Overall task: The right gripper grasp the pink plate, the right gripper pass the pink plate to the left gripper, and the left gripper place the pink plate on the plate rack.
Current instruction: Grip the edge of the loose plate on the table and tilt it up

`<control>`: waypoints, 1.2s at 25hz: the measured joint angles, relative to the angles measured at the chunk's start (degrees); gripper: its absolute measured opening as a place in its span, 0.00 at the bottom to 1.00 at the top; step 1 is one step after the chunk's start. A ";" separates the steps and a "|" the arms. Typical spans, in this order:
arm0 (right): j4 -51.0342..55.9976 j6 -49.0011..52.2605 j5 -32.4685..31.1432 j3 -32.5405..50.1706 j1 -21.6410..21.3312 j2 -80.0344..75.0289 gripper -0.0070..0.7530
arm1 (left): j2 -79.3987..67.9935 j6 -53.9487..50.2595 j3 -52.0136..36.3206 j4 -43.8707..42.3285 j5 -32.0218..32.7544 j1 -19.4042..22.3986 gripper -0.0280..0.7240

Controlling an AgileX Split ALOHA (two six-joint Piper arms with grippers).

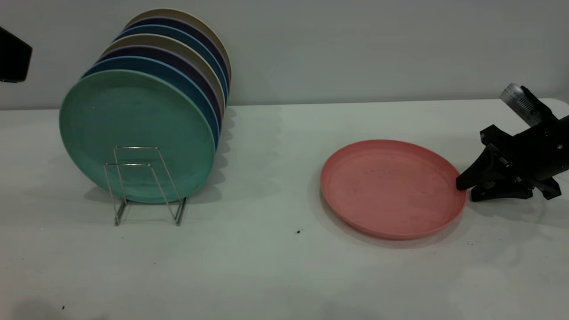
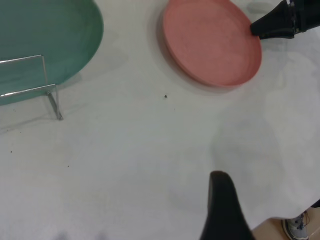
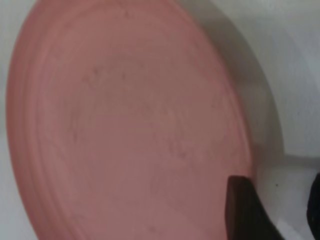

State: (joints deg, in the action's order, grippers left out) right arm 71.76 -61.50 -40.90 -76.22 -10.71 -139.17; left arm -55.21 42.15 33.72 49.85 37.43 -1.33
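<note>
Pink plate (image 1: 391, 189) lies flat on the white surface (image 1: 266, 266), toward the right side in the exterior view, well apart from the rack (image 1: 144, 184) at the left. At the plate's right rim sits the right gripper (image 1: 464, 189), low over the surface, its fingers (image 1: 473, 173) spread a little, one tip touching or just above the rim and the other down by the surface just outside it; they are not clamped on the plate. The right wrist view shows one finger over the rim's inner edge and the other outside it.

Silver wire loops of the rack hold a row of upright plates: a teal plate (image 1: 138, 133) at the front, with blue, dark and beige plates (image 1: 186, 49) stacked behind it.

At the exterior view's upper left edge, only a black fragment of the left gripper (image 1: 14, 55) shows, raised above the surface and away from the rack; whether its fingers are apart or together cannot be told.
</note>
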 joint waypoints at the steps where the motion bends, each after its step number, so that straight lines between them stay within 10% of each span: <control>1: 0.36 -0.08 0.00 0.00 0.00 0.00 0.43 | 0.00 0.00 0.00 0.00 0.00 0.00 0.70; 13: 1.05 -0.43 2.79 0.00 5.70 -0.02 0.34 | 0.00 0.00 0.00 0.00 -0.06 0.00 0.70; 21: 0.97 -0.42 4.44 0.00 6.13 -0.02 0.03 | 0.00 0.04 0.00 0.00 0.05 0.00 0.70; 30: -6.92 -3.74 -6.75 0.00 3.03 1.77 0.03 | -0.20 -1.29 0.00 5.63 2.30 0.00 0.70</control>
State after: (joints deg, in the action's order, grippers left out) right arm 64.83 -65.23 -47.65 -76.22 -7.68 -137.40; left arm -55.41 40.86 33.72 55.48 39.73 -1.33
